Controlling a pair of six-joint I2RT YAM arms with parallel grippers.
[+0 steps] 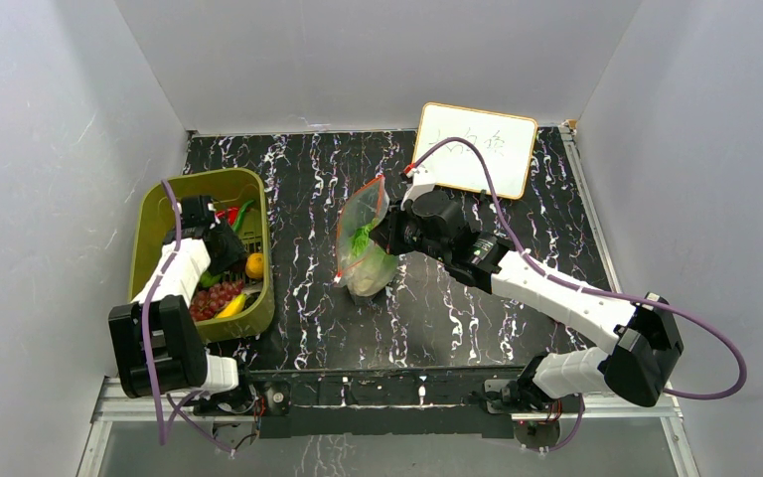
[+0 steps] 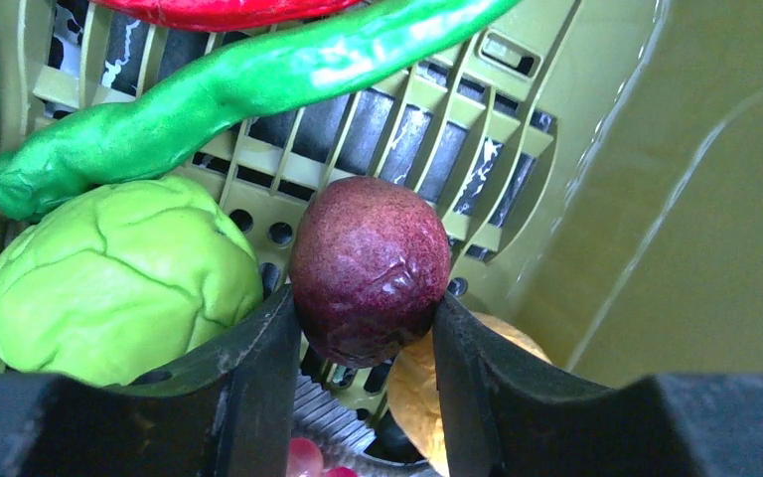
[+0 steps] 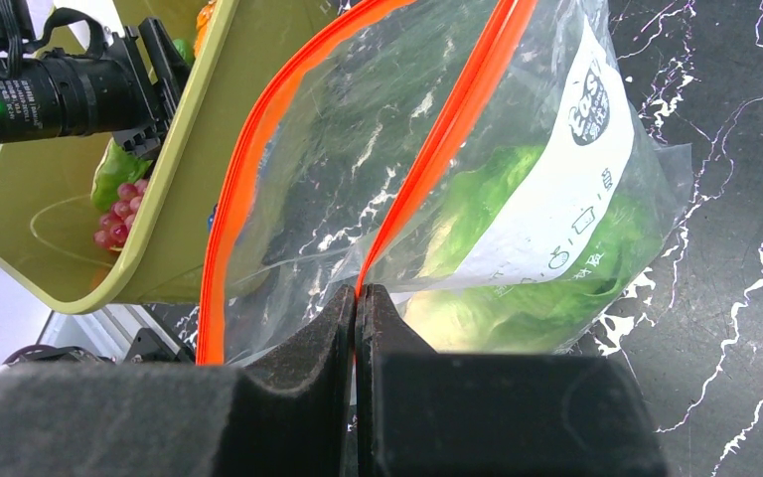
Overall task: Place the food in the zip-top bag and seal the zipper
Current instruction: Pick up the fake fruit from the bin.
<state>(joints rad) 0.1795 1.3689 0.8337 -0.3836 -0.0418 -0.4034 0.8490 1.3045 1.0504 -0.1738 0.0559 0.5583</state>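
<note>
1. The left gripper (image 2: 366,303) is closed on a dark red, plum-like fruit (image 2: 370,263) inside the olive-green basket (image 1: 154,221). The fruit is pinched at its lower half by the fingertips only. Because its skin looks smooth and rounded, it could squirt out once lifted and fall back among the other toys.
2. The cabbage (image 2: 119,278) lies just beside one finger, and an orange piece (image 2: 412,388) sits under the other. Either could be nudged or dragged along if the lift is not straight.
3. The zip-top bag (image 3: 517,199) stands on the table (image 1: 457,318) between the basket and the whiteboard (image 1: 477,149). Leafy greens (image 3: 517,298) are already inside.
4. The right gripper (image 3: 357,298) is clamped tight on one strip of the zipper (image 3: 437,139).
5. The far strip (image 3: 248,149) is held by nothing. The mouth is open now, but it could sag or fold shut, so that the fruit strikes the rim and rolls onto the table.
6. If the held lip is pulled too hard or sideways, the light bag could be tipped and its contents spilled, or the thin film could slide from the jaws.
7. The opening is narrow and lies close to the right gripper, so contact between the two arms is judged possible during delivery.
8. Sealing could later be blocked if a leaf is left across the zipper track.
</note>
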